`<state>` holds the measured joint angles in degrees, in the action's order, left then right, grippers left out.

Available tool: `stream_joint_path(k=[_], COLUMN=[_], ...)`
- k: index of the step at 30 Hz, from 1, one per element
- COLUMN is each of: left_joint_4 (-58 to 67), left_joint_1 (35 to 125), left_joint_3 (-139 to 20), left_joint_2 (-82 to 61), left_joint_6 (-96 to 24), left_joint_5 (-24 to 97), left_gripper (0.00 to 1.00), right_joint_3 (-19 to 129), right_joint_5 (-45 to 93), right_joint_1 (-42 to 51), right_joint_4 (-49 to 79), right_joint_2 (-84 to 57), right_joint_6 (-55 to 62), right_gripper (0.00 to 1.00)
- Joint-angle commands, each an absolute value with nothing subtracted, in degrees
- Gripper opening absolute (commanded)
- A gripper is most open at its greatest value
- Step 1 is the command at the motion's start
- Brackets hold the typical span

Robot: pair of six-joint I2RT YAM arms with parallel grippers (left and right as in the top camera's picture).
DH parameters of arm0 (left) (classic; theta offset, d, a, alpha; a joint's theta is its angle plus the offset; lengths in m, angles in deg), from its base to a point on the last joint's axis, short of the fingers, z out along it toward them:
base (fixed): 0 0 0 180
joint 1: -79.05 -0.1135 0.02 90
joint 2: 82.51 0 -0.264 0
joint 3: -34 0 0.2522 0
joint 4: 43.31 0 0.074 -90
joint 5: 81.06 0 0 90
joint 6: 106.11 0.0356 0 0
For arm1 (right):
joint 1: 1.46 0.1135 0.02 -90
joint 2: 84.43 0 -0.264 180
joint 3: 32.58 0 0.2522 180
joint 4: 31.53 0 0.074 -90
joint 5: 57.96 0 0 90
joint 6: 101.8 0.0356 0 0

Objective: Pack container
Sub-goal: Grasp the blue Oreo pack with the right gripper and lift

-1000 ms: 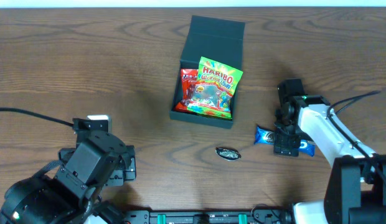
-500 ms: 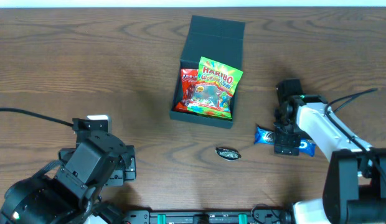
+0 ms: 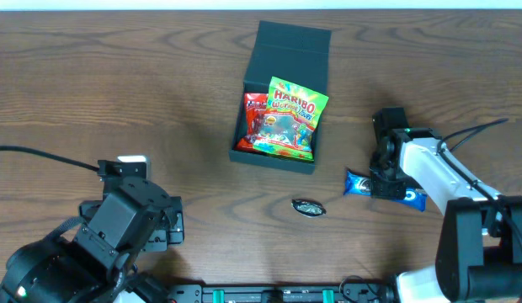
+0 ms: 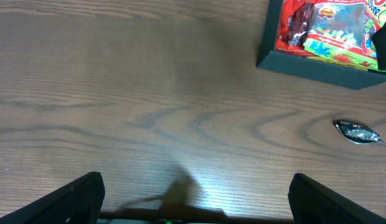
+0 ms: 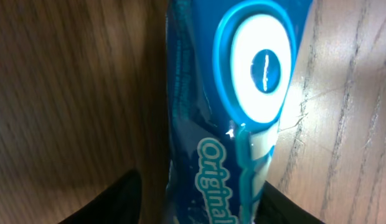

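Looking down on a brown wood-grain table, we saw the container, a dark matte square box, sitting just toward 12 o'clock from the table's middle. Its hinged lid was thrown back on the 12 o'clock side. Inside lay a green Haribo bag over a red packet, filling most of the box.

At 4 o'clock from the box, well apart from it, lay a blue packet marked "Original". The right gripper was down over its middle. In the right wrist view a dark fingertip showed on each side of the wrapper, close against it. We could not tell whether the jaws had clamped it or only bracketed it.

A small foil-wrapped sweet lay alone at 6 o'clock from the box. The left gripper hung toward 8 o'clock over bare wood, fingers spread wide and holding nothing.

We judged the container to be light, stiff cardboard, likely to slide on the smooth wood if nudged rather than tip. Its thin walls would probably dent under a hard pinch. The best hold seemed to be one upright side wall near a corner or, for closing, the free edge of the lid at 12 o'clock. The hinge crease looked like the weak spot
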<state>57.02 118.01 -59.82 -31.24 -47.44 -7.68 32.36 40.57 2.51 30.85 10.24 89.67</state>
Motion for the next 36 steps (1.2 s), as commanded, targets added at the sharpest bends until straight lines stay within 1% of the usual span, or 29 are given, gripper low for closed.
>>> stream_joint_path(k=[1,3,4,8,9,12,19,20,23,29,33,36], left_joint_4=[57.1,57.1,57.1,57.1,57.1,57.1,57.1,57.1,57.0,56.8,56.8,56.8], left_joint_1=[118.1,118.1,118.1,118.1,118.1,118.1,118.1,118.1,118.1,118.1,118.1,118.1], left_joint_3=[-59.6,-59.6,-59.6,-59.6,-59.6,-59.6,-59.6,-59.6,-59.6,-59.6,-59.6,-59.6], left_joint_2=[-31.2,-31.2,-31.2,-31.2,-31.2,-31.2,-31.2,-31.2,-31.2,-31.2,-31.2,-31.2], left_joint_6=[-47.9,-47.9,-47.9,-47.9,-47.9,-47.9,-47.9,-47.9,-47.9,-47.9,-47.9,-47.9], left_joint_5=[-7.5,-7.5,-7.5,-7.5,-7.5,-7.5,-7.6,-7.6,-7.6,-8.0,-8.0,-8.0], left_gripper=[0.95,0.95,0.95,0.95,0.95,0.95,0.95,0.95,0.95,0.95,0.95,0.95], right_joint_3=[31.9,31.9,31.9,31.9,31.9,31.9,31.9,31.9,33.0,39.2,49.3,57.5], right_joint_5=[41.4,41.4,41.4,41.4,41.4,41.1,39.2,38.9,37.7,37.8,37.8,36.6], right_joint_1=[1.9,1.9,1.9,1.9,1.9,1.9,1.9,1.9,1.9,2.0,2.2,3.8], right_joint_4=[31.1,31.1,31.1,31.5,31.5,31.5,31.5,31.2,30.9,34.5,44.5,50.7], right_joint_2=[10.9,10.9,10.9,10.9,10.9,10.9,10.9,10.8,10.8,10.7,9.9,9.4], right_joint_6=[89.7,89.7,89.7,89.7,89.7,89.7,89.4,88.2,81.8,73.1,66.9,58.8], right_gripper=[0.43,0.39,0.35,0.26,0.22,0.19,0.15,0.09,0.01,0.01,0.01,0.01])
